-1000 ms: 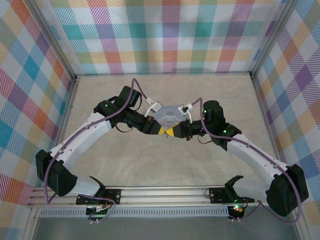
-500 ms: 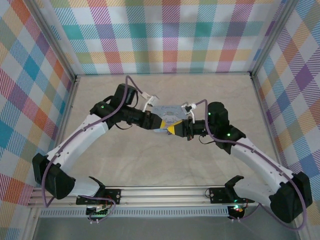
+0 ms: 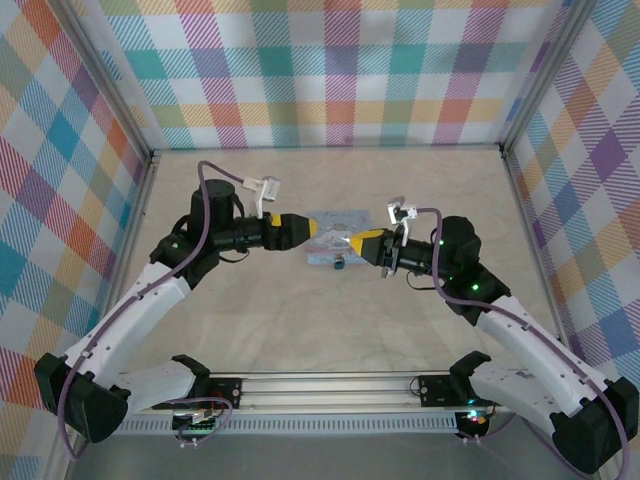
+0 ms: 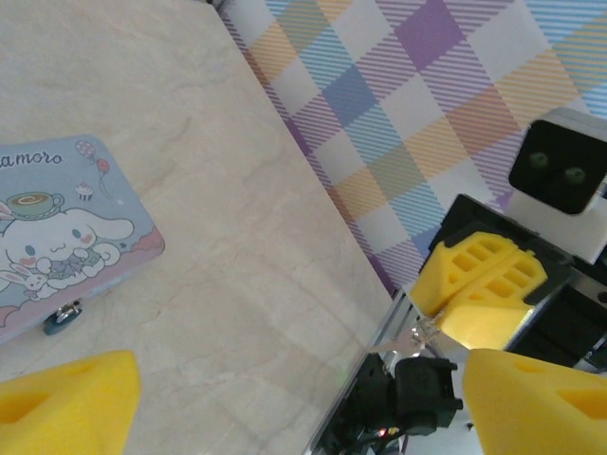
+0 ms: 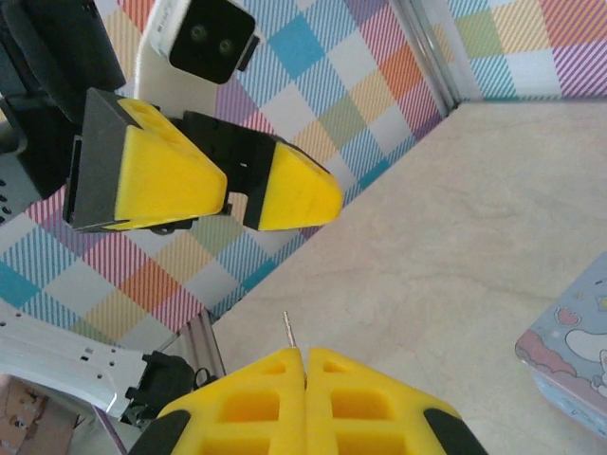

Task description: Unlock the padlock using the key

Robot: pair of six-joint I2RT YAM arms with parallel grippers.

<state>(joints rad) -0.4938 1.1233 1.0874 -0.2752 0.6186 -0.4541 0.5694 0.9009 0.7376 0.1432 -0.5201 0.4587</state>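
Key (image 5: 288, 332) sat pinched in the right gripper (image 5: 303, 354), fingers together on it, above the tin's right half. Left gripper (image 3: 308, 227) gaped empty above the tin's left end. Padlock (image 4: 62, 316) lay against the tin's near edge. Judgement: steady the padlock first, then bring the key in slowly and square.

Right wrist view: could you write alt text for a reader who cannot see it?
The right gripper, at the bottom, is shut on the key, whose thin metal tip sticks out. The left gripper hangs open at upper left above the beige table; a corner of the pale blue tin shows at right.
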